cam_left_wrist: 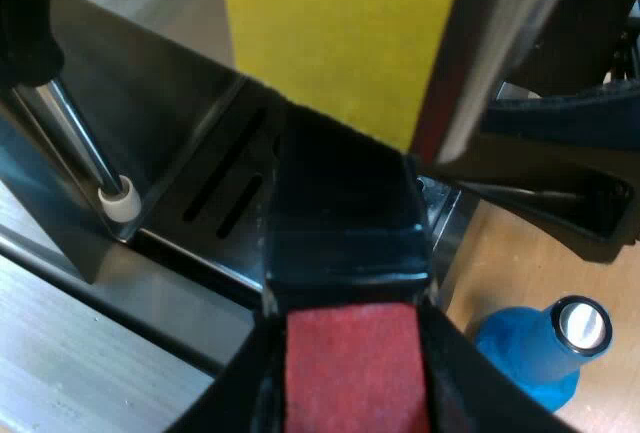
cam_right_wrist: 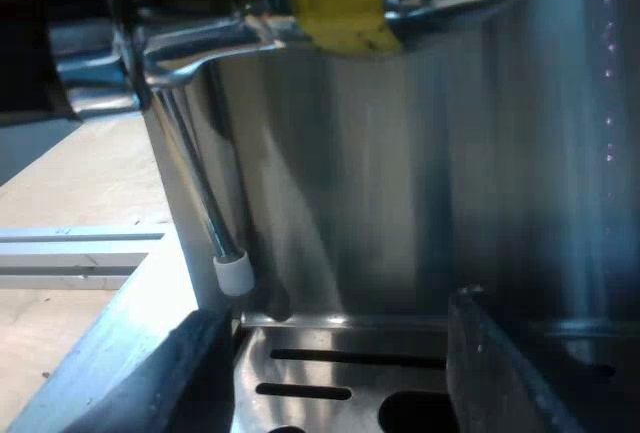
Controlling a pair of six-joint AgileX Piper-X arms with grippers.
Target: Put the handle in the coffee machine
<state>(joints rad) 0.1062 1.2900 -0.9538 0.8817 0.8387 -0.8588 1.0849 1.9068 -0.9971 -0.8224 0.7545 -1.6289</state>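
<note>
While pinching a glossy black handle (cam_left_wrist: 345, 223) between the two black fingers of the left gripper (cam_left_wrist: 350, 393), holds it lengthwise, straight out from the wrist. Clenched on it: one finger against each flank, just where the black gives way to the flat red end (cam_left_wrist: 350, 368), with that red end nearest the wrist. Points the handle's far end at the front of a polished steel espresso machine (cam_left_wrist: 150, 83), under a broad yellow strip (cam_left_wrist: 340, 33) stuck on the machine's face. Hangs over the near edge of the slotted steel drip tray (cam_left_wrist: 240, 248). Cannot tell how the far end meets the machine; hidden behind the handle's own bulk.

Beside the tray, a thin metal steam wand (cam_left_wrist: 80, 143) with a white tip, slanting down toward the tray's corner. Off the machine's corner, on a pale wooden table (cam_left_wrist: 500, 263), a blue tamper (cam_left_wrist: 535, 358) standing with its shiny round top up, well apart from the handle.

Over at the right gripper (cam_right_wrist: 340, 353): slack and empty, black fingers spread wide, facing the machine's steel front just above the drip tray, near the wand's white tip.
</note>
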